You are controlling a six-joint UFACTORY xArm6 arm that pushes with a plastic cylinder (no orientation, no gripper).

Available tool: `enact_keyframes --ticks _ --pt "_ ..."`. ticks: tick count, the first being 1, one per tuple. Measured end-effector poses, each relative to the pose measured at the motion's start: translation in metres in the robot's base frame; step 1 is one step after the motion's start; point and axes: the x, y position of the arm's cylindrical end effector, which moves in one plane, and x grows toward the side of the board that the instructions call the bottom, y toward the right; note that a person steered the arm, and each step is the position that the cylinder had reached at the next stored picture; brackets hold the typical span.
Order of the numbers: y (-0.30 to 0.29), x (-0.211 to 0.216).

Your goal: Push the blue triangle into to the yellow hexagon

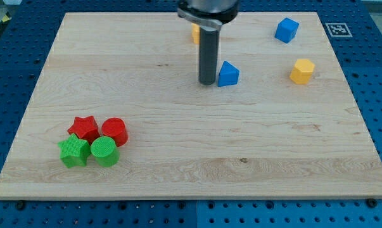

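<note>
The wooden bench [197, 145] carries a blue triangle [228, 74] near its top middle, a yellow hexagon [302, 71] and a blue cube [286, 30] toward its top right corner. A yellow block [195, 34], partly hidden, sits by the top edge. Near the bottom left corner cluster a red star [83, 128], red cylinder [114, 132], green star [74, 151] and green cylinder [104, 151].

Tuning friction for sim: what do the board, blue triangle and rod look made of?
Board: pale wood, smooth matte, visible grain lines and seams between planks.
Blue triangle: probably plastic or painted wood, even saturated colour, matte; cannot tell which.
Rod, my tip at the triangle's left: dark, dull sheen, likely metal or hard plastic.
</note>
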Motion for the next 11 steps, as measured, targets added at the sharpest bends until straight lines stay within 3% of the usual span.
enact_keyframes --ticks 2,3,5,7,9,11 --pt "0.078 -0.001" --pt "0.069 0.025" --pt "0.099 0.013" --pt "0.091 0.011" --pt "0.033 0.002" --pt "0.067 -0.025"
